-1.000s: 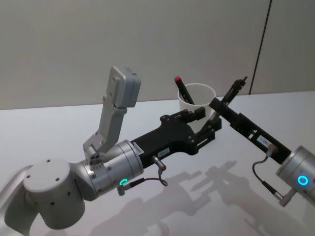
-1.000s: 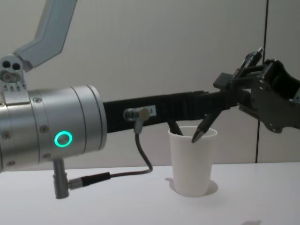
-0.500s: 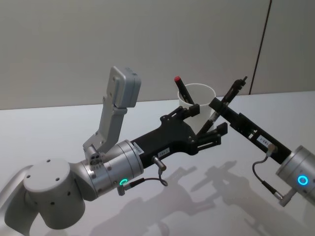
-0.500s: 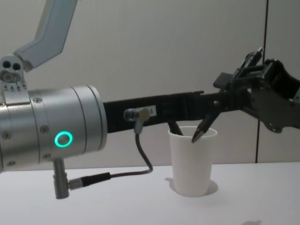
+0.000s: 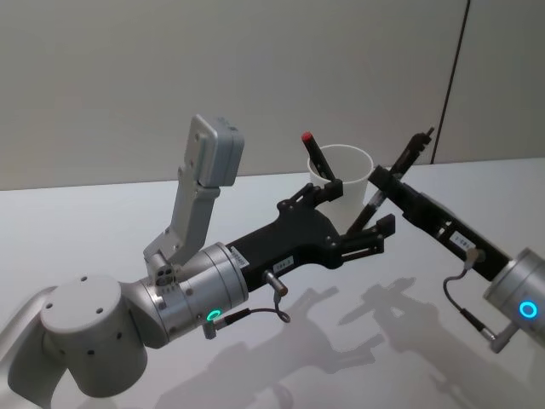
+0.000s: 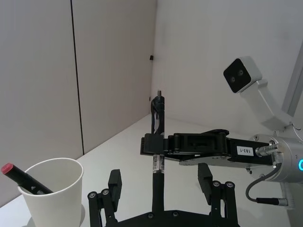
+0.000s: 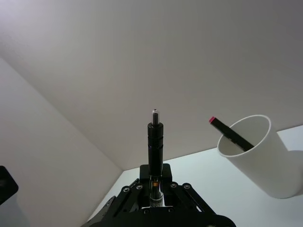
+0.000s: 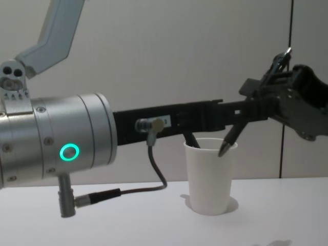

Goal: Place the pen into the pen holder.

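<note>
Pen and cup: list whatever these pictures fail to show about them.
- Chest view: the wall of the cup hides the lower part of the red-capped marker standing inside it.
- Head view: the open left end effector covers the lower end of the pen, so the tip's position against the rim cannot be judged.
- Right wrist view: the right end effector hides the pen's lower half.

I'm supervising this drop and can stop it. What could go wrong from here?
1. The pen, tilted in the right hand, has its tip near the rim of the pen holder in the chest view; released now, it might strike the rim or fall outside.
2. The open left hand sits close beside the pen; they might collide.
</note>
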Controlling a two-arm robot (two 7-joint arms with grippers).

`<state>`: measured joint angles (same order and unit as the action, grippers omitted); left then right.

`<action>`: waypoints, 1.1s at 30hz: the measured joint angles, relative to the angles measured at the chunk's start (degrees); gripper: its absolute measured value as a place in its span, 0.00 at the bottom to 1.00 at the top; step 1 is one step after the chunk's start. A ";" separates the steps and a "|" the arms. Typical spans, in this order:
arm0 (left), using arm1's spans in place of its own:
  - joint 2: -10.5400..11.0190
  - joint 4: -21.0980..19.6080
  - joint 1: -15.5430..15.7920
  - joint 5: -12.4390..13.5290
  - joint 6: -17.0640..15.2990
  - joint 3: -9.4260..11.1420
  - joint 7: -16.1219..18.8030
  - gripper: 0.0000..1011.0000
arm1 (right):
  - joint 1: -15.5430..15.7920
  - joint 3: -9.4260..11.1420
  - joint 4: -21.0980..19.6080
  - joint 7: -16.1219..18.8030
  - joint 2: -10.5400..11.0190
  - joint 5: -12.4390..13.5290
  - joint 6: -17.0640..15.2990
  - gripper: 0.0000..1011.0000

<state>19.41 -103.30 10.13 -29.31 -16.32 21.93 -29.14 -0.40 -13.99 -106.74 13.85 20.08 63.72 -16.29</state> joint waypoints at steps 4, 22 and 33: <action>0.00 0.00 0.00 0.00 0.00 0.00 0.00 0.99 | -0.16 0.14 -0.09 -0.13 0.65 -1.65 0.70 0.14; 0.00 0.00 0.00 0.00 0.00 0.00 0.00 0.99 | -4.27 0.79 2.39 1.33 3.03 -15.84 4.90 0.14; 0.00 0.00 0.00 0.00 0.00 0.00 0.00 0.99 | -10.72 -0.18 8.47 4.37 0.88 -26.08 7.64 0.14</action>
<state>19.41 -103.30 10.13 -29.31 -16.32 21.93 -29.14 -11.12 -14.17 -98.27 18.22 20.97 37.63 -8.65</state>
